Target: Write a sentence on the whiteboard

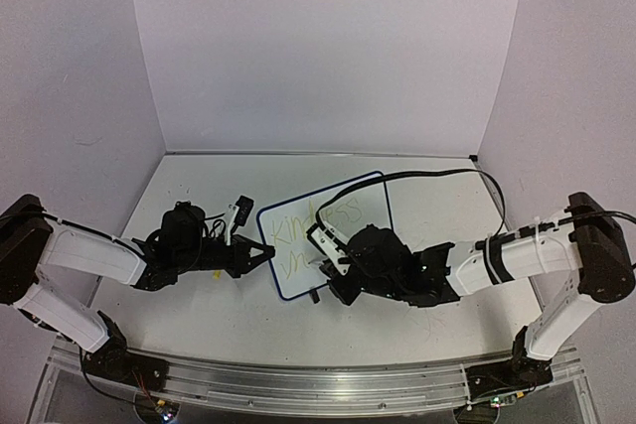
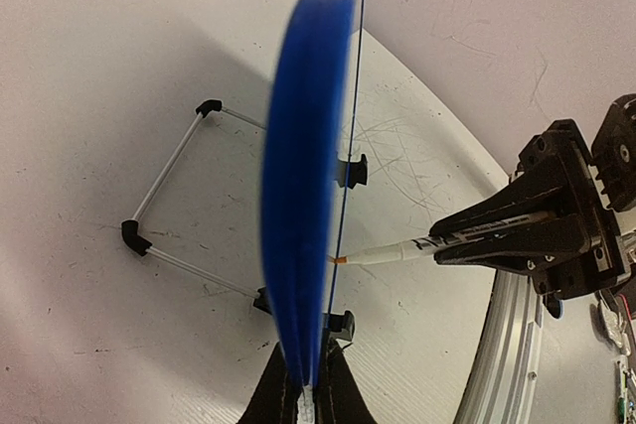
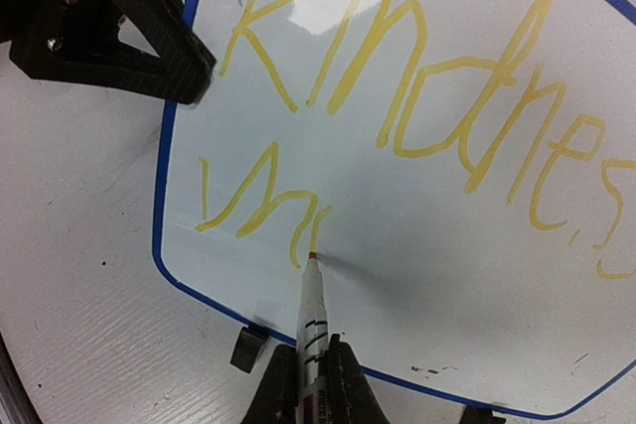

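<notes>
Right hand is clamping a white marker between its closed fingers and pressing the tip onto the whiteboard, at the end of the half-made second line. Above it, the yellow-green sentence is reading "Kindnes…", with only a started "m" below. Opposite, the left hand is pinching the board's blue frame edge-on, probably bracing it so pen pressure is not tipping it on its wire stand. The board is standing tilted mid-table, between both arms.
</notes>
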You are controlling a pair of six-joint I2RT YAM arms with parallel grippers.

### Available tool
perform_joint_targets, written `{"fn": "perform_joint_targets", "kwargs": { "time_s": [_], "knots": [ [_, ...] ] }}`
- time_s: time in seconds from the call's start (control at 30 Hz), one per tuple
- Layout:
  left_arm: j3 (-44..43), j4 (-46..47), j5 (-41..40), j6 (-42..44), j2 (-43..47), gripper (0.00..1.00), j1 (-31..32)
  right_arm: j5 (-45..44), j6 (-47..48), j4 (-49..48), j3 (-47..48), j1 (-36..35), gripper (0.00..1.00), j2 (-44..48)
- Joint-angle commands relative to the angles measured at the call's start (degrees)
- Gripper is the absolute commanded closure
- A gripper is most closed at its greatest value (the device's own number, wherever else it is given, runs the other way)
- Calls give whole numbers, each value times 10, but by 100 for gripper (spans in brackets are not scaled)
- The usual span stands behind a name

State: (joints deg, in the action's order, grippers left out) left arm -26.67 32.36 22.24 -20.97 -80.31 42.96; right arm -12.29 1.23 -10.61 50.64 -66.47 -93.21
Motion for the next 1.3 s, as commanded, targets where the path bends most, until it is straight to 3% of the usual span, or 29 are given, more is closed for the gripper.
{"fn": "perform_joint_targets", "kwargs": {
  "time_s": [0.0,0.63,1.27],
  "knots": [
    [-5,-42,-34,20,1,100,-1,2,-8,3,-6,-2,100,-6],
    [-1,-44,-34,18,7,100,-1,-78,-8,-8,-5,-1,100,14],
    [-8,-46,-31,20,3,100,-1,-93,-5,-35,10,9,100,28]
  ]
}}
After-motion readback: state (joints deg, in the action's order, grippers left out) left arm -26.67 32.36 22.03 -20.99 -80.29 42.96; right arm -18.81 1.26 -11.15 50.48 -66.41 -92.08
